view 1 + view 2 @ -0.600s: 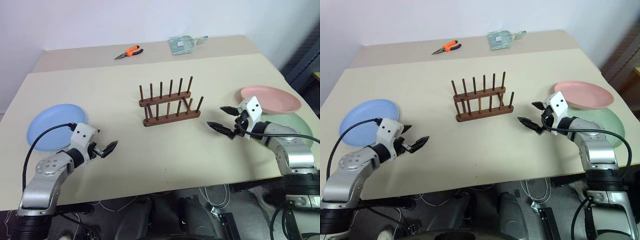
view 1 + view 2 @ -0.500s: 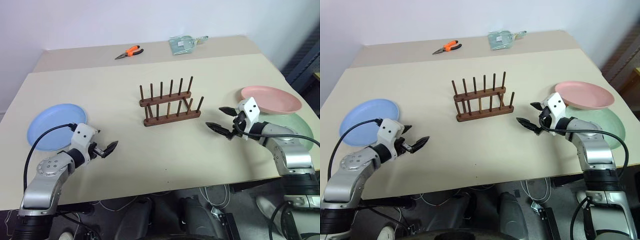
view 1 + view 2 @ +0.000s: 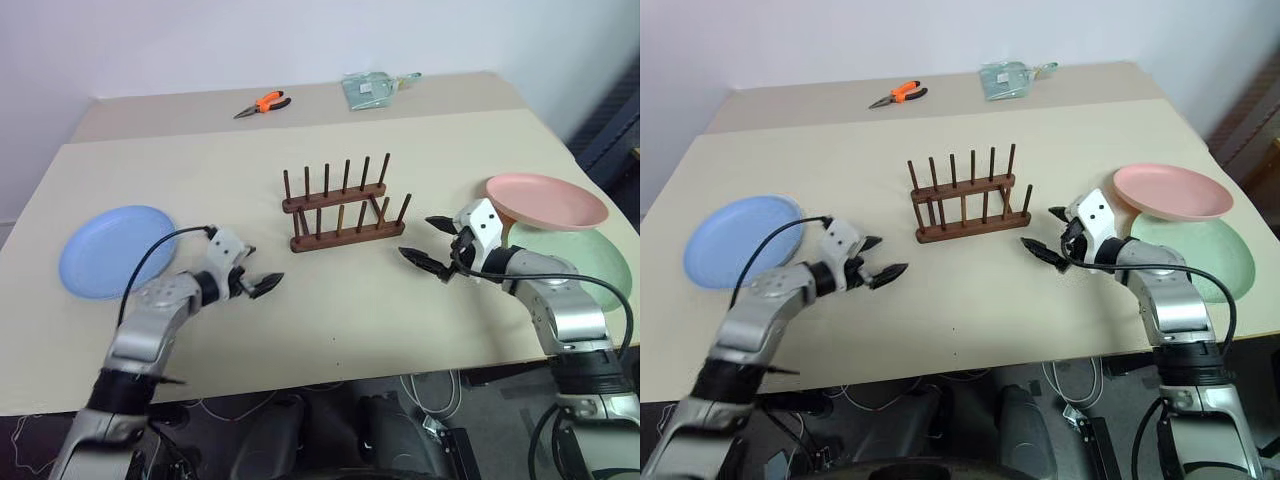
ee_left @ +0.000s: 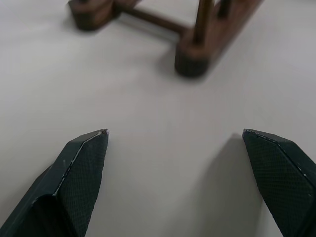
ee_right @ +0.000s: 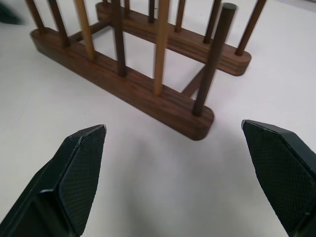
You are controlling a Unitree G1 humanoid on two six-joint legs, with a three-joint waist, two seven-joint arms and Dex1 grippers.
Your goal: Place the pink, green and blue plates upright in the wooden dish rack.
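In the half second before this I had swung the left gripper [image 3: 253,284] well inward from beside the blue plate [image 3: 116,264], so it hung with jaws spread and empty over bare table [image 3: 330,330] short of the wooden dish rack [image 3: 344,208]. The right gripper [image 3: 434,243], also spread and empty, had crept a little toward the rack's other end, away from the pink plate [image 3: 546,200] resting partly over the green plate [image 3: 572,257]. All three plates lay flat and the rack stood empty, so I judged both arms had drifted off their plates with no placing begun.
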